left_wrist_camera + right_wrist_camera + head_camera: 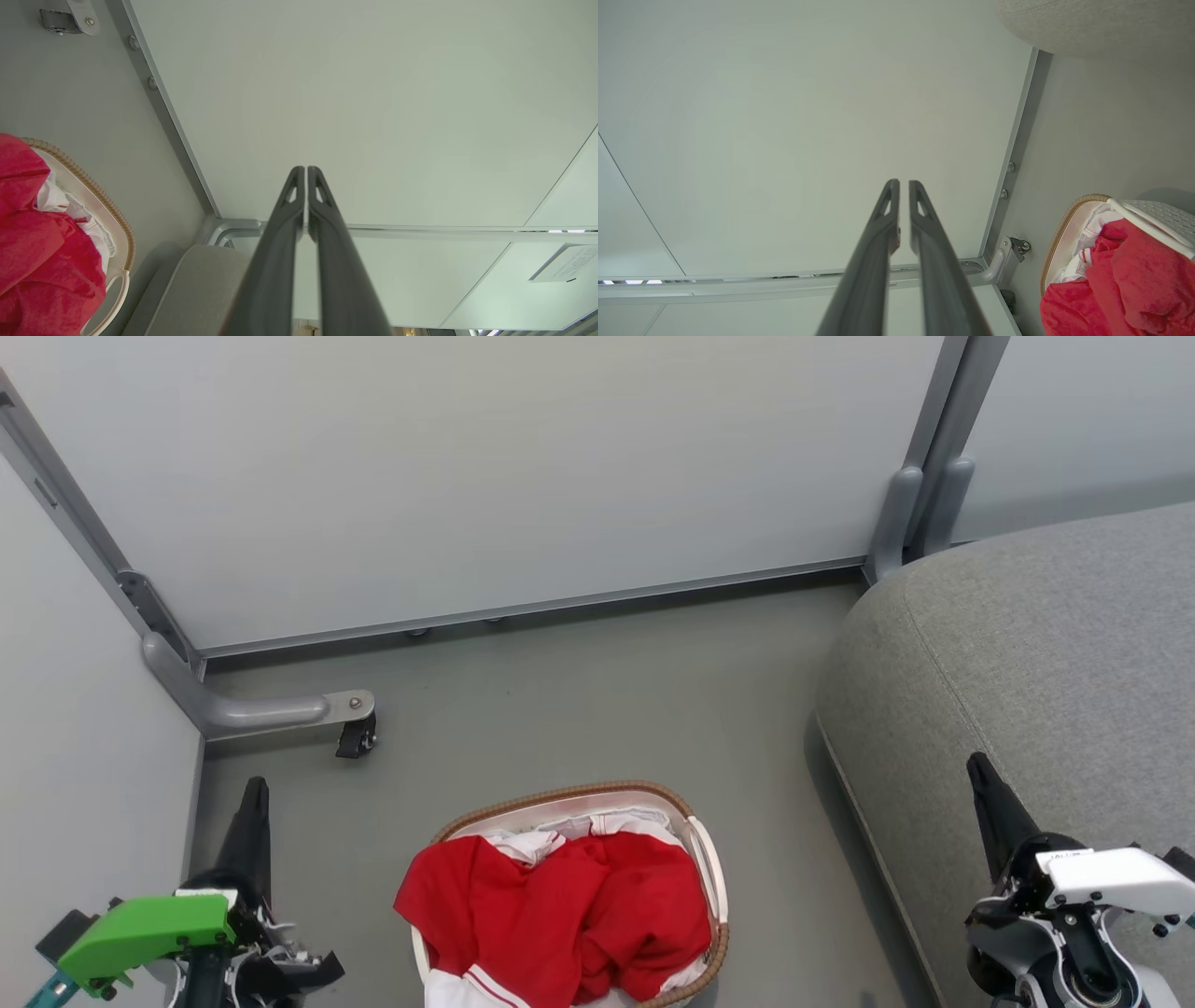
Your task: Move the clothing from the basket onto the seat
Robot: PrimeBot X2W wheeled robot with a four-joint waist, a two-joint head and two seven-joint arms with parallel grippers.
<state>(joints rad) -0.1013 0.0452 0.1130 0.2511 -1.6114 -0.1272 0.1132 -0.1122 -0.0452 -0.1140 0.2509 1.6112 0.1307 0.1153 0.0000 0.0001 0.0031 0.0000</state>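
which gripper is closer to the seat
The right gripper, white-housed, shows against the grey seat; the left gripper, green-housed, sits beyond the basket.

Ahead of me a pale partition panel [523,476] stands along the far edge of the grey floor [597,709] and meets a second panel [75,728] at a corner on my left. From that corner a curved metal foot [252,711] reaches right over the floor, ending in a small black caster [355,739]. At the far right, two grey posts [920,513] rise side by side.
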